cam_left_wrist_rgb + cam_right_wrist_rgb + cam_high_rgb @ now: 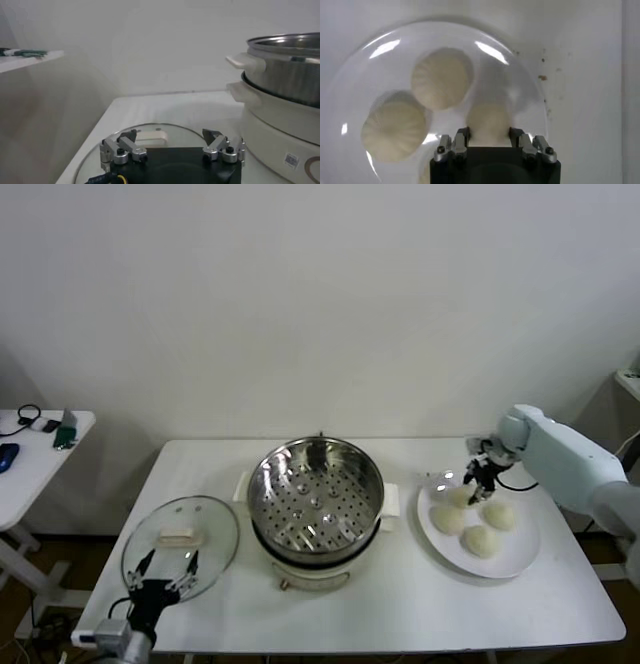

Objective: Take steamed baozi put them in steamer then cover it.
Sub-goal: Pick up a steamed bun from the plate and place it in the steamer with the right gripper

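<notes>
Closest to my head camera, my left pincer (160, 582) hangs at the near left edge of the tabletop (400, 614), its fingers spread apart and holding nothing, poised over the near rim of the cover (181, 546), which lies flat with its pale handle up; I judge it waits there because the lid comes last. Next to it, at the middle of the tabletop, stands the steamer (315, 502), its perforated tray bare, so no bun has gone in yet. Off to the right sits the white plate (520, 559) with the steamed baozi (481, 540) on it; I count four in the head view, bunched together on the plate. My right pincer (478, 482) is down over the far bun of that group, and the right wrist view shows one bun (489, 121) sitting between its two fingers (462, 134), which flank it closely; whether they already press the dough I cannot tell, but they are not fully closed. Two more buns (441, 77) lie just beside it. Since the dough is likely soft, I judge the squeeze should be gentle before lifting toward the pot
</notes>
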Robot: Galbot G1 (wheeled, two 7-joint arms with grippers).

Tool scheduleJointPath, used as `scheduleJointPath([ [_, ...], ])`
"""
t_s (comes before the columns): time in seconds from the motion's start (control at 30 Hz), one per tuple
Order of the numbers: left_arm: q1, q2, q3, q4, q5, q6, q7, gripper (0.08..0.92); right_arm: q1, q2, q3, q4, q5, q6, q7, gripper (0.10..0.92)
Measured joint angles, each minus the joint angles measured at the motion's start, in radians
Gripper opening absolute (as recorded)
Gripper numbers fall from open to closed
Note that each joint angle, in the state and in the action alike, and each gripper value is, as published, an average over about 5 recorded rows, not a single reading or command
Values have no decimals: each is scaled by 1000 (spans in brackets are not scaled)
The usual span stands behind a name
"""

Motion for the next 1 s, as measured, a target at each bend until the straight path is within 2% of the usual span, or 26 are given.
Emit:
scheduleJointPath([
  [0.27, -2, 3, -3, -3, 0, -4, -3, 823, 336, 51, -175, 246, 176, 104, -43, 551],
  [0.5, -2, -1, -4, -1, 1, -16, -8, 823, 486, 147, -265, 498, 209, 210, -22, 551],
  [0.73, 0, -3, 1, 1, 3, -31, -12, 823, 467, 245, -306, 589, 82, 319, 31, 551],
  [1.0, -8, -4, -1, 3, 6, -34, -13, 823, 338, 344, -289, 488, -145, 436, 97, 551],
])
